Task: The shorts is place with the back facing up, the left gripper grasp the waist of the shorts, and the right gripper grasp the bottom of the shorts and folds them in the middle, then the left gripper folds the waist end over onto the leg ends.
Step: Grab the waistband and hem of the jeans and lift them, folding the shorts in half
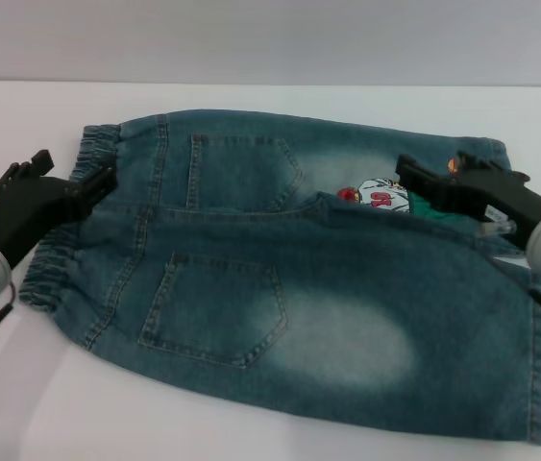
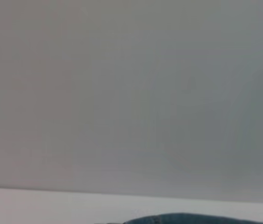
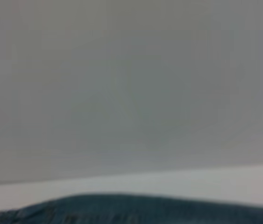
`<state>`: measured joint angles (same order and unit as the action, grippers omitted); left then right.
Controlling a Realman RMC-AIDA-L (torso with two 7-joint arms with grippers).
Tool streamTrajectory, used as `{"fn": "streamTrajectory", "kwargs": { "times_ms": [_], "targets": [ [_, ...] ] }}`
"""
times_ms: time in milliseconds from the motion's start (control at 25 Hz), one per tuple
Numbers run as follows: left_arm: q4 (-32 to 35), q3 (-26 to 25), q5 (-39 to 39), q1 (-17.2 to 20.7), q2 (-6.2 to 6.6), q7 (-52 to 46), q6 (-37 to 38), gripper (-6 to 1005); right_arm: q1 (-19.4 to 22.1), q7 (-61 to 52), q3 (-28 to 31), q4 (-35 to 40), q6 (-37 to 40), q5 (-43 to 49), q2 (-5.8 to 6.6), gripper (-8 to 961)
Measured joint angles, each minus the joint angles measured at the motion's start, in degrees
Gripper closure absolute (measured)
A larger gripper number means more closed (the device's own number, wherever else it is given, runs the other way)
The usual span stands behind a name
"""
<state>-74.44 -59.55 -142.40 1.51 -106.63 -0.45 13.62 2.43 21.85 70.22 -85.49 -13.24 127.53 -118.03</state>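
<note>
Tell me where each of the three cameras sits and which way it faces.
Head view: on the head, looking down at the shorts on the table; left pincer and right pincer show.
Left wrist view: low, facing a grey wall; a sliver of shorts; no arm parts.
Right wrist view: low, facing the wall; a strip of shorts; no arm parts.
All three share the shorts and table.

The shorts (image 3: pixel 136 210) lie on a white table (image 3: pixel 206 182).

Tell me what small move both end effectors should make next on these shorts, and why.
Probably line up, still open, with the waist and leg hems: the shorts lie flat, back up, unfolded. The left end effector sits at the waist and the right end effector above the printed picture on the far leg, so lining up comes before gripping.
</note>
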Motion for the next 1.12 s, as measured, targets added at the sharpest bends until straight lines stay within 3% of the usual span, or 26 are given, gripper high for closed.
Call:
{"fn": "streamTrajectory", "kwargs": {
  "times_ms": [80,200,360,480,760,1120],
  "targets": [
    [-5.28,-4.57,-3.49,2.0,-1.76,0.03,-8.29,173,0.68,-1.46,4.14,-4.12,-8.81,0.87,-0.76,157],
    [-11.69,-10.43,-6.33,3.58,-4.29,1.37,-21.01,176,0.49,-6.92,7.43,-9.04,-18.43,4.69,-0.53,157],
    [-18.73,-16.64,-6.67,3.29,-7.51,7.07,-37.41,179,-0.09,-10.95,12.5,-16.5,-31.13,8.69,-0.55,157],
    [-22.01,-22.55,-6.66,1.86,-10.95,12.65,-49.38,182,-1.73,-12.55,17.18,-20.75,-41.48,9.9,-0.54,157],
    [-24.01,-25.73,-6.44,-0.31,-11.13,13.84,-58.41,188,-7.06,-13.43,23.96,-23.32,-58.33,10.02,-0.5,157],
    [-23.08,-32.97,-7.06,-3.8,-11.15,13.99,-69.73,196,-6.94,-17.95,29.51,-24.82,-63.77,10.09,-0.76,158]
  ]
}}
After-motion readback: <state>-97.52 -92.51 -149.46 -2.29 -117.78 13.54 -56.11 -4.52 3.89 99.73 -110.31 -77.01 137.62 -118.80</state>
